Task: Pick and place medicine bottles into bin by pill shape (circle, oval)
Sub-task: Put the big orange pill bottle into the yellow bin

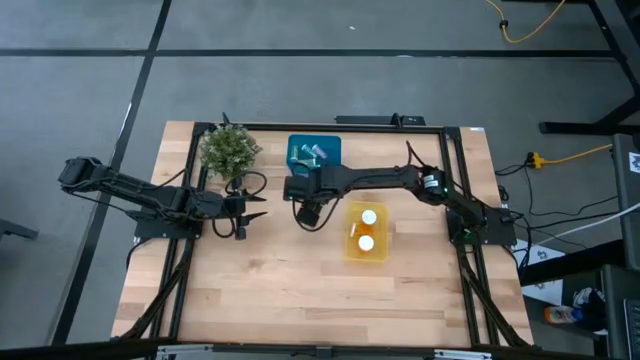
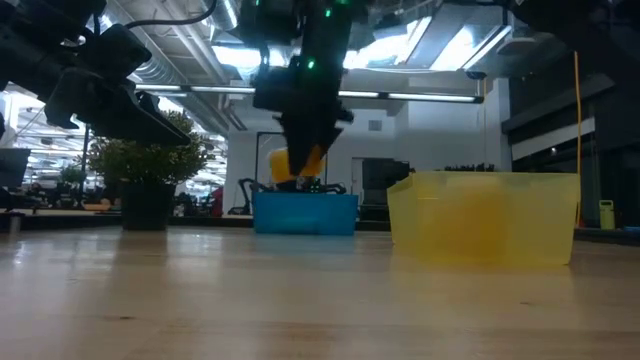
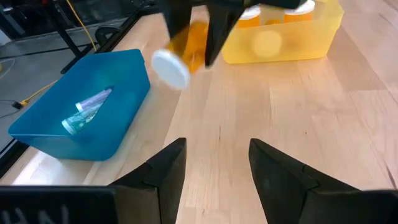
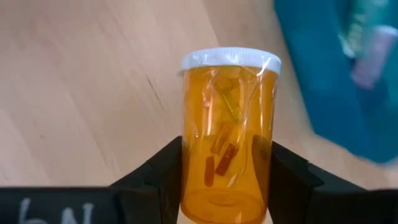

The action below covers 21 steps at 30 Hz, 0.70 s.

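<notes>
Near the table's far edge you have the blue bin (image 1: 314, 152) holding a few pale bottles (image 3: 87, 109), with the yellow bin (image 1: 367, 233) beside it holding three white-capped orange bottles (image 1: 367, 229). Your right gripper (image 4: 225, 180) is clamped on an orange bottle (image 4: 227, 130) with a white cap and elongated reddish and yellow pills inside, held above the wood between the two bins. Its arm reaches in across the table. Your left gripper (image 3: 214, 168) waits with fingers apart near the potted plant (image 1: 229, 150).
</notes>
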Available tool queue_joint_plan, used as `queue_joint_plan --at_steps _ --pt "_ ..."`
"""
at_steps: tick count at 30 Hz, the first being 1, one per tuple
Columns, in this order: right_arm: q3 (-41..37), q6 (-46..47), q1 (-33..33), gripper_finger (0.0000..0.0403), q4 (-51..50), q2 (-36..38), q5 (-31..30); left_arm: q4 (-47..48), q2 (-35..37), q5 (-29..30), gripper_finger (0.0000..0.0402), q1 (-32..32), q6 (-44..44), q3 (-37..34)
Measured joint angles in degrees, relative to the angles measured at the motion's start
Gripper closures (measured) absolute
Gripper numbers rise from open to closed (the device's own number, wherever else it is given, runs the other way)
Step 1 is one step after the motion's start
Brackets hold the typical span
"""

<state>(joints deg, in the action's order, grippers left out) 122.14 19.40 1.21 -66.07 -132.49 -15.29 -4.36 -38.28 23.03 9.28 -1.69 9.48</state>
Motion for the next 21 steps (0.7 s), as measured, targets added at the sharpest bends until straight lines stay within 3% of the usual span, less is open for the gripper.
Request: queue_joint_plan --at_steps 10,21 --pt "4.5 15.5 -5.2 0.0230 -24.2 0.0 -9.5 0.0 0.0 0.0 0.0233 0.0 0.0 0.0" --pt "3.2 20.2 -10.4 0.0230 -23.9 2.8 -9.9 -0.1 0.0 0.0 0.0233 0.0 0.0 0.0"
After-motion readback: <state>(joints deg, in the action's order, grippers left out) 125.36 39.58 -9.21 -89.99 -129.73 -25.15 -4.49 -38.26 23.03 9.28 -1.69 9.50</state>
